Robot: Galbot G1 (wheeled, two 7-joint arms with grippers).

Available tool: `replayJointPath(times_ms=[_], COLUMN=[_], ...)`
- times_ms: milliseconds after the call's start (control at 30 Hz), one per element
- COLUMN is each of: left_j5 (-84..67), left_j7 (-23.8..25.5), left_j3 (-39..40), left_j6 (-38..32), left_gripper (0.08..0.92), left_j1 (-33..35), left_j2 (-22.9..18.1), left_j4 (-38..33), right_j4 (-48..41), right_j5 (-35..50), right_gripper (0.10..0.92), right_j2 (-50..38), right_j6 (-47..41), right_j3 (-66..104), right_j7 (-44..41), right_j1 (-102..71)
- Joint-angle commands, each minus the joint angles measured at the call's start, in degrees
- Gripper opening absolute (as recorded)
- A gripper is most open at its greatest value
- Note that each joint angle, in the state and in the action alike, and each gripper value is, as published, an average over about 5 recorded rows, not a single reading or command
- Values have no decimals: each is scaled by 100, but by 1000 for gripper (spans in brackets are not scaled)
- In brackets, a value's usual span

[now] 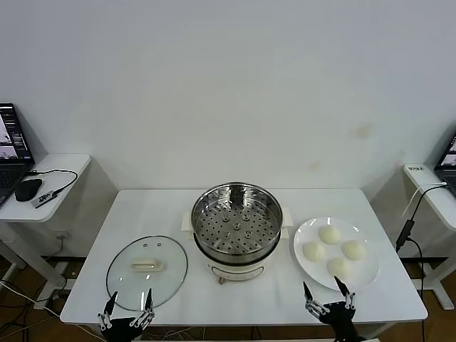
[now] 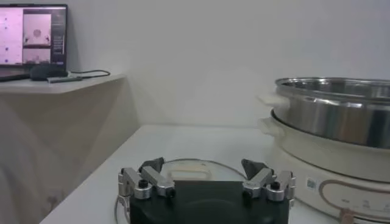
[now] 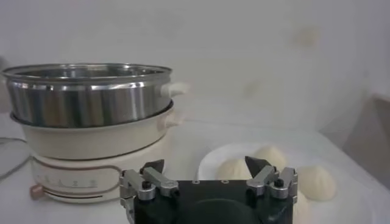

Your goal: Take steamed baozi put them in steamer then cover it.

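Four baozi (image 1: 330,234) sit on the plate (image 1: 305,232) at the right side of the table (image 1: 157,210), clustered in a loose diamond, pale and smooth, none of them touching the rim. From the right wrist view the buns (image 3: 317,181) show just past the gripper, low on the plate (image 3: 210,163).

Centre table, the steamer (image 1: 236,229) stands open: shiny steel pot on a cream base, and inside it only the perforated tray, holes all bare, no bun in there. The right wrist view catches its steel wall (image 3: 85,97) and the base below; the left wrist view sees the same pot (image 2: 332,112) from the other side.

To the left of the steamer lies the cover (image 1: 147,271), flat on the table, glass dome up, cream bar handle in the middle. It is off the pot, just beside it. The left wrist view shows its rim (image 2: 198,162) right ahead of the fingers.

Now the arms. Left gripper (image 1: 128,310) hangs at the near table edge, just in front of the cover, fingers spread wide, nothing between them. Right gripper (image 1: 327,296) sits at the near edge too, close to the plate's front rim, jaws wide apart and empty.

Further out: a side desk (image 1: 68,165) on the left carries a laptop (image 1: 12,146), a mouse (image 1: 28,189) and a cable.
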Motion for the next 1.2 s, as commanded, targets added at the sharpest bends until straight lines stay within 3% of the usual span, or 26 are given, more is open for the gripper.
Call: replayJointPath(times_ms=[33, 300, 700, 1000, 1200], left_j5=[295, 674, 811, 962, 986], left_j7=[63, 288, 298, 296, 293], left_j3=[-4, -119, -195, -154, -199], left_j6=[165, 216, 229, 241, 259], left_gripper=[823, 823, 823, 823, 823], left_j1=[-45, -241, -354, -406, -449], left_j2=[34, 67, 84, 88, 97], left_j4=[-109, -162, -192, -188, -221], right_j4=[-55, -423, -1459, -2620, -3705], right_j5=[-1026, -2426, -3234, -2795, -2558], right_gripper=[823, 823, 823, 823, 823], right_j2=[-288, -1255, -3555, -4964, -5060], right_j6=[59, -49, -694, -624, -594], right_j3=[265, 911, 608, -1485, -4177], right_j7=[59, -243, -2280, -3927, -4795], right_j1=[259, 1051, 2869, 4929, 7589])
